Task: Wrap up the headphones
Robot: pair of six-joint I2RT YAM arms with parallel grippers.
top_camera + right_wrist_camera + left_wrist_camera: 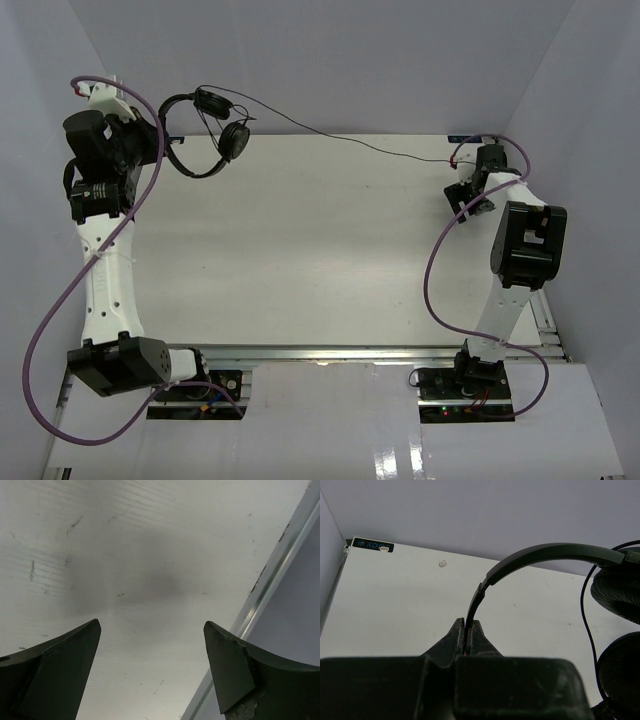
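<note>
- The left fingers are pressed fully together, pinching the thin curved headband of the black over-ear headphones near its middle.
- In the left wrist view we see the headband rise from between the fingertips and arch away to the right, where the two round padded ear cups sit one above the other at the edge of the frame.
- From the top view, the headphones are at the far left corner of the white surface, just beside the left arm's wrist. The cups are in the air, well above the surface.
- The long thin black cord leaves the cups and runs along the far edge of the surface towards the right arm, ending near its wrist.
- The right fingers stand spread wide apart with nothing between them. The right wrist view shows only bare surface and its metal edge strip below them.
- The right fingers are at the far right side of the surface, well apart from the headphones.
- Thick purple cables loop along both arms.
- A small dark label with teal lettering sits at the far left corner of the surface.
</note>
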